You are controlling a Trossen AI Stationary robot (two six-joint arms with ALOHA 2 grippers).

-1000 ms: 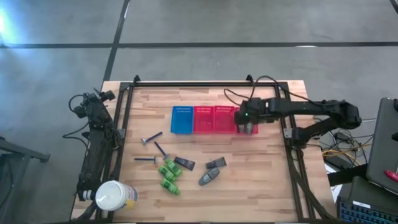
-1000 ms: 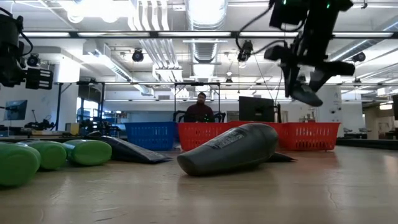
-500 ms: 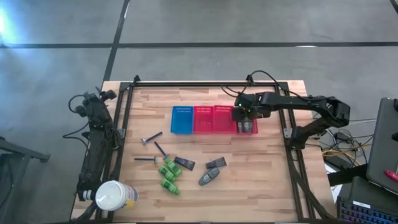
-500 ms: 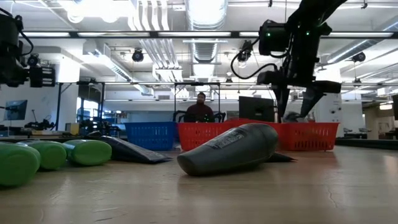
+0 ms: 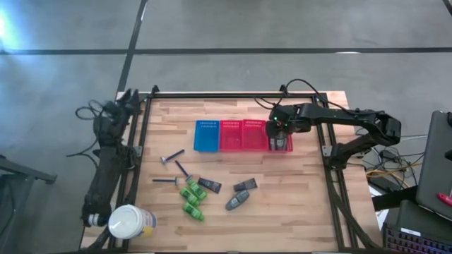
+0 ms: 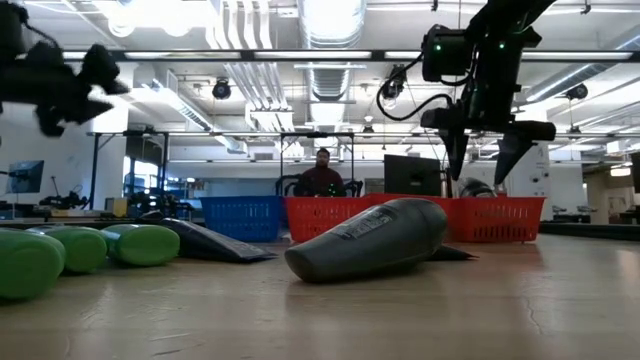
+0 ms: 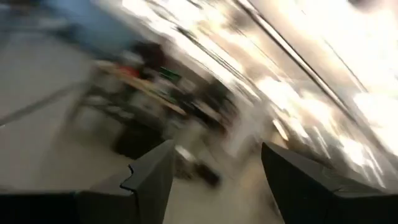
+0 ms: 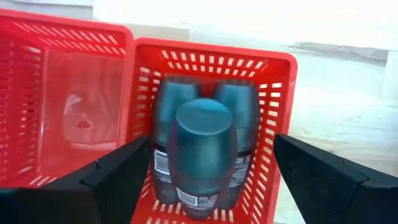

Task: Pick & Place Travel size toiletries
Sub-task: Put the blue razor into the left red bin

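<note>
My right gripper (image 5: 281, 132) (image 6: 483, 160) (image 8: 202, 180) hangs open above the rightmost red mesh basket (image 8: 273, 124), one finger on each side, touching nothing. Three grey oval containers (image 8: 200, 149) lie in that basket, one resting on top of the other two. On the table's near half lie green bottles (image 5: 191, 199) (image 6: 60, 255), two dark tubes (image 5: 210, 185), another grey oval container (image 5: 236, 202) (image 6: 370, 238) and razors (image 5: 171, 156). My left gripper (image 5: 129, 97) (image 7: 214, 180) is open over the table's far left corner, pointing out into the room.
A blue basket (image 5: 206, 135) and two more red baskets (image 5: 242, 135) stand in a row left of the filled one. A large white jar (image 5: 130, 222) sits at the near left corner. A person (image 6: 322, 172) sits in the room behind the table.
My right gripper opened and let go of a grey oval container, which dropped into the rightmost red basket onto the two lying there; the gripper stays just above. My left arm swung its wrist toward the far edge and turned, so its camera view is streaked.
</note>
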